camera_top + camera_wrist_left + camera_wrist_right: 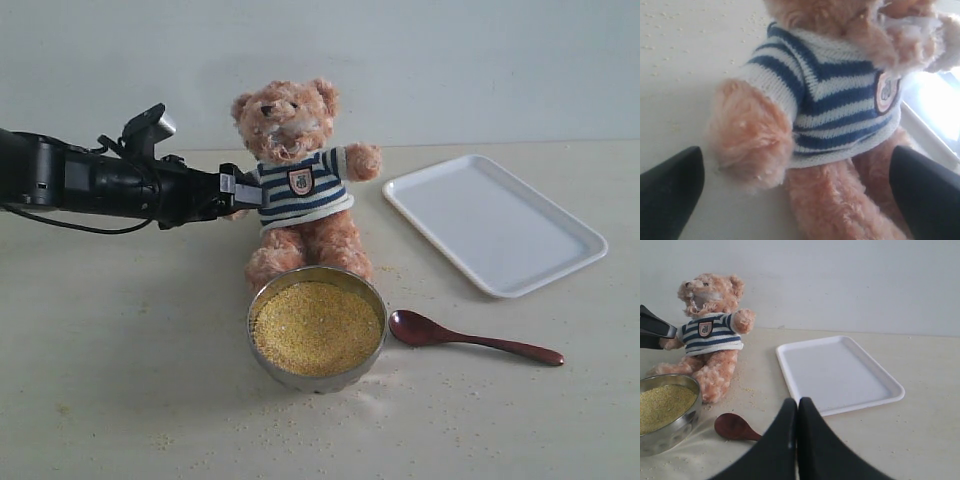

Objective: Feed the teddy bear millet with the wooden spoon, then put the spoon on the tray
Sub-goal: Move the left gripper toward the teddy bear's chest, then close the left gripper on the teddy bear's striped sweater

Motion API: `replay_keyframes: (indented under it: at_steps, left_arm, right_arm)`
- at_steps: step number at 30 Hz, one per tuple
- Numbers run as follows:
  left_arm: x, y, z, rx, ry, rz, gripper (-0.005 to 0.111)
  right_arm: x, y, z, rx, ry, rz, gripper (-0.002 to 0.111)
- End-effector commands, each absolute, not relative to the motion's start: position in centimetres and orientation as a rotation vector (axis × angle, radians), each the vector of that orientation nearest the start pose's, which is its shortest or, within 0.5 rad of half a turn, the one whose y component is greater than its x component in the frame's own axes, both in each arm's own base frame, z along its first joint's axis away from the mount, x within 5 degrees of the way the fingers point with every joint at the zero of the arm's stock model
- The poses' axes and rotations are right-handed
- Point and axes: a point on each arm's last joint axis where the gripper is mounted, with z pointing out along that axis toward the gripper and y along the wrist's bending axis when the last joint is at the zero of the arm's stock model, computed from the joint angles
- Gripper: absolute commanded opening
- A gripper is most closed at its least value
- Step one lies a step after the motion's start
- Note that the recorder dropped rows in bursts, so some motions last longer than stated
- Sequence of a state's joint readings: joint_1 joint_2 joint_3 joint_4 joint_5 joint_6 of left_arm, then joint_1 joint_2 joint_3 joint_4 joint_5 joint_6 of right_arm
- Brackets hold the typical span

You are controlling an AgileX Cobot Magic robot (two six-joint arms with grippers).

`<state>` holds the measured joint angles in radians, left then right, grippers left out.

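The teddy bear (298,185) sits upright behind a steel bowl (262,355) filled with millet (316,327). My left gripper (245,190) reaches in from the left at the bear's side. In the left wrist view it (795,165) is open, and its two dark fingers (670,192) stand wide on either side of the bear's (830,100) arm and leg. The wooden spoon (470,340) lies flat on the table right of the bowl, with nothing holding it. The white tray (495,222) is at the back right. My right gripper (797,405) is shut and empty, above the table near the spoon (732,426).
Stray millet grains are scattered on the beige table around the bowl and the bear's feet. A plain wall stands close behind the bear. The left arm's cable hangs over the table at the left.
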<state>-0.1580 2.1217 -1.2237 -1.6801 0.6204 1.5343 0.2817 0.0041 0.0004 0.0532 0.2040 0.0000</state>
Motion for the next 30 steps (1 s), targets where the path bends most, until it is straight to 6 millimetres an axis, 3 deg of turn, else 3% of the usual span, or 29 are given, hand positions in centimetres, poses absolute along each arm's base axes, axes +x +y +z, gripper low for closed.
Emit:
replay_keyframes:
  at_steps: [1, 23, 30]
  left_arm:
    - [41.0, -12.3, 11.7, 0.302, 2.270, -0.924, 0.093]
    - [42.2, -13.1, 11.4, 0.291, 2.226, -1.032, 0.093]
    - [42.2, -13.1, 11.4, 0.260, 2.234, -1.061, 0.104]
  right_arm:
    - [5.4, 1.6, 19.5, -0.202, 1.673, 0.252, 0.000]
    - [5.4, 1.6, 19.5, -0.204, 1.673, 0.249, 0.000]
    - [5.4, 1.6, 19.5, -0.204, 1.673, 0.249, 0.000]
